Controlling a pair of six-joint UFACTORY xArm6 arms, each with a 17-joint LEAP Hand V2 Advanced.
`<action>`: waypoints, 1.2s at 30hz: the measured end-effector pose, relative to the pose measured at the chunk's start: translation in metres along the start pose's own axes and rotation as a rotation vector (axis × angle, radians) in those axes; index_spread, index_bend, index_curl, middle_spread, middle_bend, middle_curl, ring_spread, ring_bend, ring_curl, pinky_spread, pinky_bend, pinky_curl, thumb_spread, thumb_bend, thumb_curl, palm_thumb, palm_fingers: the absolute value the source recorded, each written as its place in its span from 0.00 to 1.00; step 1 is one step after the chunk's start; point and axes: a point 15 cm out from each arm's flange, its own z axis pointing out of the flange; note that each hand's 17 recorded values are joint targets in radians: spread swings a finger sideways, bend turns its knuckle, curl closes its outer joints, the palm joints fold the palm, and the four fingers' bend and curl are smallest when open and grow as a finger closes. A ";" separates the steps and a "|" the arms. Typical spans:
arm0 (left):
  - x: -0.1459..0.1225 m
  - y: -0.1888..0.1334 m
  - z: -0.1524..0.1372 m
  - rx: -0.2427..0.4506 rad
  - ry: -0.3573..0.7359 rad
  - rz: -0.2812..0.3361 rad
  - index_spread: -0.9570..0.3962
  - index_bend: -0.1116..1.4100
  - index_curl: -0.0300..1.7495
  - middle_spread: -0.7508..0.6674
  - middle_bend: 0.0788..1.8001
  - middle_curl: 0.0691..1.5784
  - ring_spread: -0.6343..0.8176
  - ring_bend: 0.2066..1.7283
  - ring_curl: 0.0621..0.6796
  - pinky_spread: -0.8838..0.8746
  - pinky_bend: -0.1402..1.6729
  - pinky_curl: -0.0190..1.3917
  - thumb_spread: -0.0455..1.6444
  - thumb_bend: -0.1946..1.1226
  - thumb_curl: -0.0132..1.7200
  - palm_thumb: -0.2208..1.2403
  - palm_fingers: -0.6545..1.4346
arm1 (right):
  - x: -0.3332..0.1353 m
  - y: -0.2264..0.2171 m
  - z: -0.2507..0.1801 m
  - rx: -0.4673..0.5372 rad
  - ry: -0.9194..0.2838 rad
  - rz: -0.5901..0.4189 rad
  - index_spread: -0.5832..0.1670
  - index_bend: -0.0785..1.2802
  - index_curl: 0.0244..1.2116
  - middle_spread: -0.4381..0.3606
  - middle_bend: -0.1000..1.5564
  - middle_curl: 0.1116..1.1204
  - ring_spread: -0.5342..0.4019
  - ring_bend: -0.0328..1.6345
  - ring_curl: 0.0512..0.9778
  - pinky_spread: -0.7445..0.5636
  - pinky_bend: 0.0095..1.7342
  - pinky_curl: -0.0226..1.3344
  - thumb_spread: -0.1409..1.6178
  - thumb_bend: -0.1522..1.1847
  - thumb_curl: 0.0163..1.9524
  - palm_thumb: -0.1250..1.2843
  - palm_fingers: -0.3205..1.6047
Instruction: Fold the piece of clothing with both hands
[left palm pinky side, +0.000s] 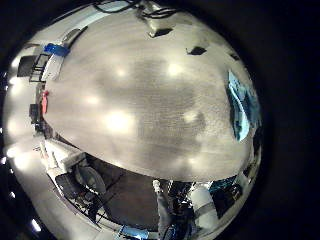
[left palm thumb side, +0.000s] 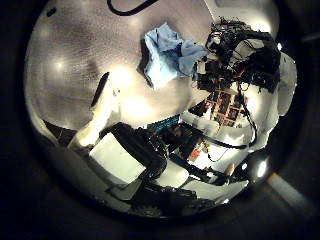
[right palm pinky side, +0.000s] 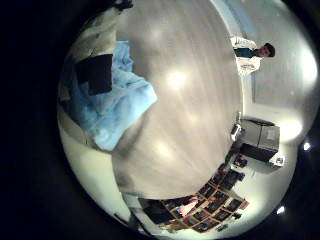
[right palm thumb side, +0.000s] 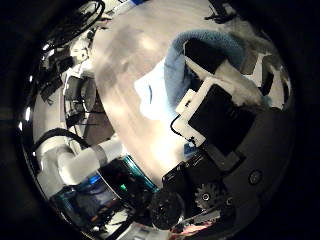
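While the light blue garment (right palm pinky side: 115, 100) lies crumpled on the worktop (right palm pinky side: 190, 90), the right robot hand (right palm thumb side: 225, 105) hangs close above it. Its fingers (right palm thumb side: 215, 70) reach onto the cloth; I cannot tell whether they pinch it. The left robot hand's state cannot be told.

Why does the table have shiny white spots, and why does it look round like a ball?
Left little finger side palm view: lamps glare off the table. Right little finger side palm view: the same glare beside the blue clothing. Every palm view bends round because its camera is very wide-angle.
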 end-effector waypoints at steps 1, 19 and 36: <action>0.001 0.000 0.000 -0.001 0.002 0.001 0.68 0.20 0.28 0.62 0.06 0.15 0.66 0.21 0.27 0.74 0.20 0.26 0.74 0.14 0.25 0.58 0.42 | -0.002 0.000 0.001 0.002 -0.016 -0.001 0.48 0.90 0.57 0.40 0.85 0.57 0.35 0.83 0.68 0.39 0.68 0.66 0.73 0.10 0.44 0.64 0.75; 0.012 0.005 -0.007 -0.003 0.004 0.014 0.68 0.20 0.28 0.62 0.06 0.15 0.66 0.21 0.26 0.74 0.20 0.26 0.74 0.14 0.25 0.59 0.42 | 0.024 0.011 -0.030 0.096 -0.226 -0.019 0.21 0.33 0.34 0.36 0.42 0.31 0.49 0.60 0.42 0.64 0.58 0.50 0.78 0.10 0.34 0.61 0.19; 0.098 0.024 -0.025 -0.063 -0.033 0.065 0.68 0.20 0.28 0.63 0.05 0.15 0.67 0.22 0.26 0.74 0.20 0.26 0.74 0.14 0.25 0.59 0.41 | 0.136 0.191 -0.111 -0.072 -0.277 0.339 0.26 0.25 0.31 0.45 0.34 0.26 0.58 0.53 0.32 0.88 0.42 0.37 0.80 0.10 0.30 0.58 0.23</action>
